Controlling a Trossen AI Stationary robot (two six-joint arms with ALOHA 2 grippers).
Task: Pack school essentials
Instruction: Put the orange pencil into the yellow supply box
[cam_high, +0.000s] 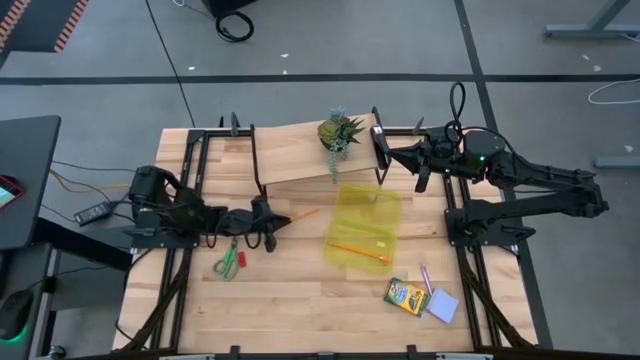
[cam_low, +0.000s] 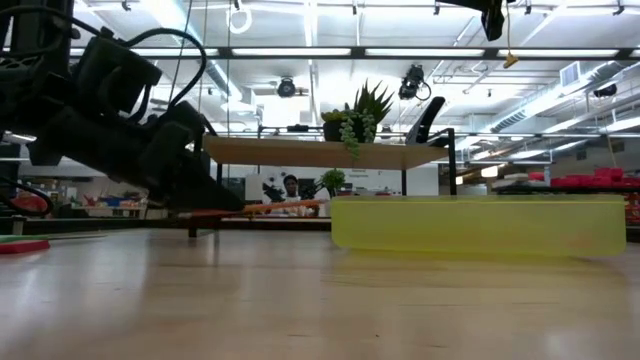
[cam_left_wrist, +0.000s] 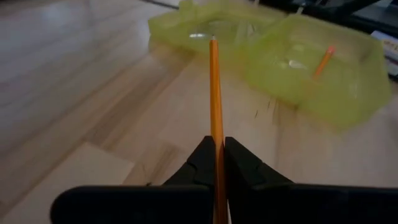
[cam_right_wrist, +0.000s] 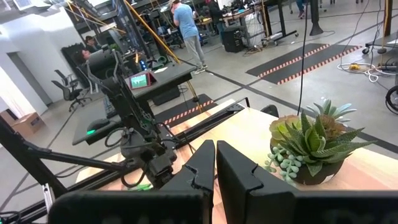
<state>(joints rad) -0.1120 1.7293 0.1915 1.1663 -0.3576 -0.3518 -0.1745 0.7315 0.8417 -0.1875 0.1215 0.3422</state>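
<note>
My left gripper (cam_high: 272, 222) is shut on an orange pencil (cam_high: 303, 214) left of the translucent yellow pouch (cam_high: 365, 228). The pouch lies flat with its mouth open, and a second orange pencil (cam_high: 358, 250) lies inside it. Green-handled scissors (cam_high: 228, 262) lie flat near the left gripper. The crayon box (cam_high: 405, 296), the pink pen (cam_high: 427, 278) and the pale blue notepad (cam_high: 443, 305) lie at the near right. My right gripper (cam_high: 382, 150) is shut and hangs high beside the potted plant (cam_high: 340, 133). My left gripper pinches the orange pencil between its two fingers at the rear part of the shaft (cam_left_wrist: 217, 142). The fingers lie along the pencil and come in level from the table's left. The pencil sticks out level toward the pouch (cam_left_wrist: 292, 62), and its free end (cam_low: 300, 206) is clear of the table.
A raised wooden shelf (cam_high: 300, 155) on dark legs spans the far middle of the table, and the plant (cam_low: 360, 115) stands on it. Black frame rails (cam_high: 190, 190) run along both sides. Bare wood lies between the scissors and the crayon box.
</note>
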